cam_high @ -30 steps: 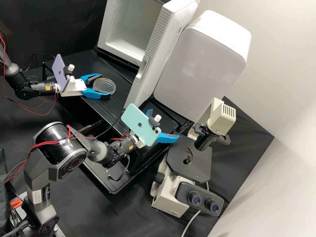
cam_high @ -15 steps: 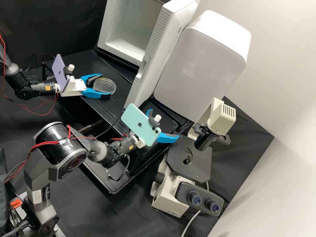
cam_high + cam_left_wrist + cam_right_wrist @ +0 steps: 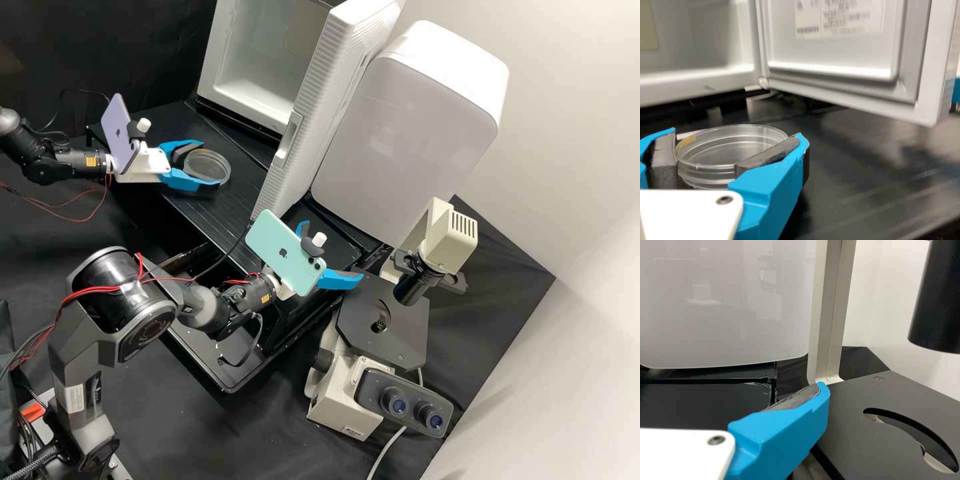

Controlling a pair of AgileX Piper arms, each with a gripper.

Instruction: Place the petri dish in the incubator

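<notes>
A clear round petri dish [image 3: 205, 165] [image 3: 730, 150] sits between the two blue fingers of my left gripper [image 3: 197, 169] [image 3: 732, 141], which is shut on its rim just above the black bench at the left. The white incubator [image 3: 257, 60] [image 3: 700, 80] stands behind it with its chamber open and its door [image 3: 320, 100] [image 3: 850, 75] swung out to the right of the dish. My right gripper [image 3: 337, 263] is open and holds nothing; one of its fingers [image 3: 790, 425] hangs by the edge of the microscope stage [image 3: 890, 430].
A white and black microscope [image 3: 387, 347] stands at the front right, its black lens tube [image 3: 940, 295] above the stage. A large white box [image 3: 413, 127] rises beside the incubator door. Red cables [image 3: 60, 207] trail on the black cloth at the left.
My left gripper has risen with the petri dish and drawn slightly back to the left. The right arm has not moved.
</notes>
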